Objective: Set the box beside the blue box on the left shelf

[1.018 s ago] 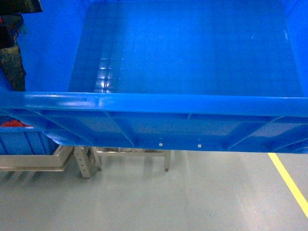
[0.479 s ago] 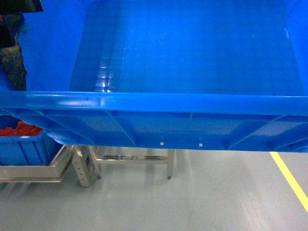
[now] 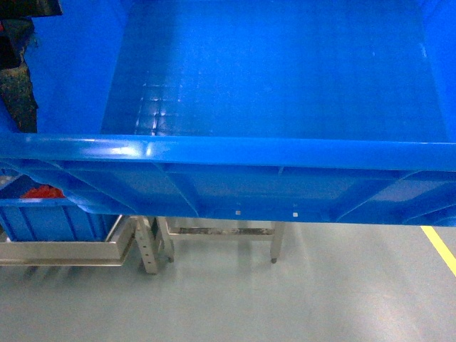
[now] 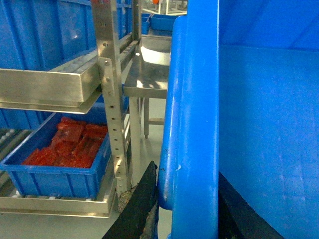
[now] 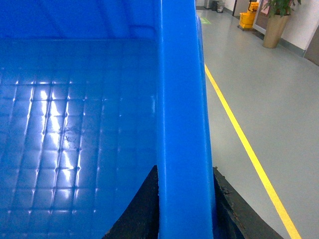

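The box (image 3: 271,78), a large blue crate with a grid floor, fills the head view and hangs above the floor. My left gripper (image 4: 189,199) is shut on its left rim (image 4: 194,114), one black finger (image 4: 142,206) outside the wall and one inside. My right gripper (image 5: 184,199) is shut on the right rim (image 5: 182,99) in the same way. A smaller blue box (image 4: 65,164) holding red pieces sits low on the left shelf (image 4: 55,204), below and left of the crate; it also shows in the head view (image 3: 43,214).
A perforated steel upright (image 4: 112,99) stands beside the left rim. An upper shelf tier (image 4: 50,84) carries more blue crates. A steel table (image 4: 147,82) stands behind, its legs (image 3: 274,246) under the crate. A yellow floor line (image 5: 239,134) runs on the right.
The rack, the table legs and the yellow line have slid to the right in the head view, so my view has swung left. Both grippers keep their hold on the crate.
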Controlling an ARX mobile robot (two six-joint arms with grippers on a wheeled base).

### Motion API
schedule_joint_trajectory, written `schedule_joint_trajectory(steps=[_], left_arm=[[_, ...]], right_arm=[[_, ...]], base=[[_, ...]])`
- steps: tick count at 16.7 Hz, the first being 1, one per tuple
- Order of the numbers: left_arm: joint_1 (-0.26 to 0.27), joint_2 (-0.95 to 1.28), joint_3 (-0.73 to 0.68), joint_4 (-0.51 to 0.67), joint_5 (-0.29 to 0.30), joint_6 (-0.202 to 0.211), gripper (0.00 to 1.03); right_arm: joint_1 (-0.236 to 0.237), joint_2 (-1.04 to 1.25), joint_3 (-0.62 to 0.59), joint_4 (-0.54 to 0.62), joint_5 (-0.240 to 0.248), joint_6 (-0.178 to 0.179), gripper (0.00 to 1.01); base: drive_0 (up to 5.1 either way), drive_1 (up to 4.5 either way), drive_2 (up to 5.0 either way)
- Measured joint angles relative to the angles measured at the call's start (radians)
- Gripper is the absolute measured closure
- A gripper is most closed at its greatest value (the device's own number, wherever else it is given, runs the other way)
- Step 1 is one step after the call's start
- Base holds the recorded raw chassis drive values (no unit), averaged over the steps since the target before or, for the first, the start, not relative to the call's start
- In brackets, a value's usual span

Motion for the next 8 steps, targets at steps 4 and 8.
schedule_joint_trajectory(steps=[4,8], left_arm=[[0.0,0.0,0.0,-0.001,0.0,0.0,0.85],[0.0,0.0,0.0,0.0,0.0,0.0,0.85]], right_arm=[[0.0,0.0,0.0,0.0,0.0,0.0,0.79],[0.0,0.0,0.0,0.001,0.0,0.0,0.79]], base=[[-3.4,1.53,2.0],[-4.5,1.12,3.9]])
